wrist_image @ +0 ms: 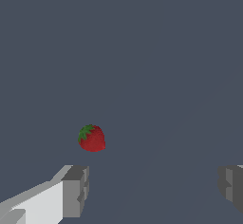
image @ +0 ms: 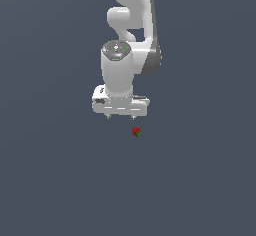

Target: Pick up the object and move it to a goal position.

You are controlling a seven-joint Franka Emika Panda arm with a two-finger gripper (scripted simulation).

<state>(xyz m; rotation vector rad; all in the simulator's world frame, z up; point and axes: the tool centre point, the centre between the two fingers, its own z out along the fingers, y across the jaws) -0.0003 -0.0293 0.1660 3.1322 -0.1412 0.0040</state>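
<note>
Overhead, the claw (image: 120, 116) hangs spread wide, apart from the strawberry (image: 136, 131)

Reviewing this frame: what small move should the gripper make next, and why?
Probably a short sideways shift to centre over the strawberry, then descend. The gripper is open and holds nothing; in the exterior view the berry lies below it, toward that view's right. In the wrist view the strawberry sits beyond one finger rather than in the gap between the two, so closing now would likely miss.
</note>
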